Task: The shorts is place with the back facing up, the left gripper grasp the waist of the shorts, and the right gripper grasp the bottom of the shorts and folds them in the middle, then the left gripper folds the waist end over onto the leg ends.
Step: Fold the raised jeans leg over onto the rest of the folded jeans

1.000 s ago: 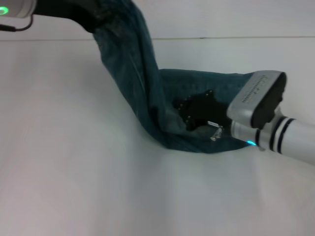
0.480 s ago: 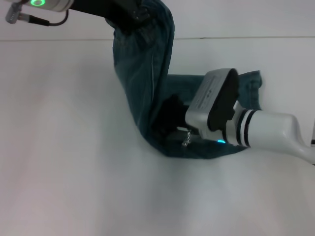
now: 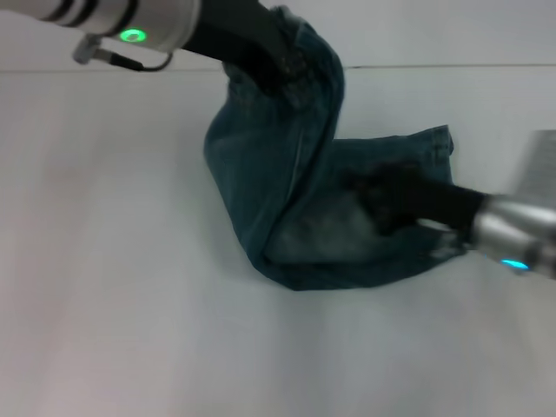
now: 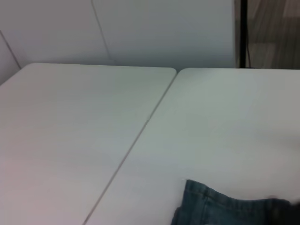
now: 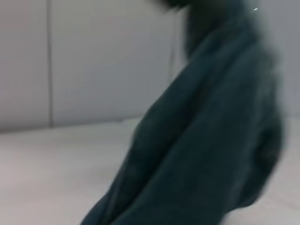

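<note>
We're reaching our left arm in from the upper left, with the left gripper (image 3: 276, 62) up high and clamped on bunched denim. Our right arm is coming in low from the right, right gripper (image 3: 380, 201) pointing left, too blurry to read its fingers.

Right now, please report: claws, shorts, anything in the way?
Left claw holds shorts up by one end. Right claw low over the flat part, grip unclear. Nothing in the way.
</note>
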You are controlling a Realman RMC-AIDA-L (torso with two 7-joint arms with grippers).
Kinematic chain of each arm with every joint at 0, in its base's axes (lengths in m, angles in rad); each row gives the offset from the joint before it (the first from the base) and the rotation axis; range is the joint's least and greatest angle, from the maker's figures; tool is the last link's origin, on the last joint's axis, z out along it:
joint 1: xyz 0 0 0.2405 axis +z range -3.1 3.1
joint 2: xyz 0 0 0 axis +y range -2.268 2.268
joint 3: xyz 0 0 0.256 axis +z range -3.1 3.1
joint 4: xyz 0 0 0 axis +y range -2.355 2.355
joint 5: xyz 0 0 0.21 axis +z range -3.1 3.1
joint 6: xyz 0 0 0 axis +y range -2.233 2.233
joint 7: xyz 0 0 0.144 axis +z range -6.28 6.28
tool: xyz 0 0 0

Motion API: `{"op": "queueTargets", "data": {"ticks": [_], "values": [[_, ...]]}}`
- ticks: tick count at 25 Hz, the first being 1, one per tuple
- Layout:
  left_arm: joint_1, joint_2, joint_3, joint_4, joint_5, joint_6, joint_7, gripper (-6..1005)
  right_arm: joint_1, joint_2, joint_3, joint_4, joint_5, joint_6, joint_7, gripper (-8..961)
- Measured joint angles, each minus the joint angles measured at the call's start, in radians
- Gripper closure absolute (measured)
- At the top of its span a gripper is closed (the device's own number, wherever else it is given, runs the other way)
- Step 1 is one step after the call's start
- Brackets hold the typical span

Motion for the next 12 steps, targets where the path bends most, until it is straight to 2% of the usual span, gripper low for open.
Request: {"op": "queueTargets", "data": {"ticks": [3,6,9,12], "values": [[-0.006,-0.001,0.060,-0.023,0.000,-0.036,-0.002,894,-0.157,-0.006,0.017,-0.172,0.008,-0.148,0.090,951],[-0.017,-0.007,0.140,-0.057,-0.003,-0.101,-0.018,859,-0.280,-0.011,0.047,-0.292,0.011,-0.263,0.168,948],[-0.025,-0.011,0.259,-0.099,-0.029,-0.215,-0.055,824,-0.359,-0.018,0.083,-0.339,0.012,-0.336,0.219,945],[-0.031,-0.011,0.388,-0.147,-0.039,-0.348,-0.072,789,-0.394,-0.021,0.103,-0.343,0.008,-0.369,0.236,942]]}}
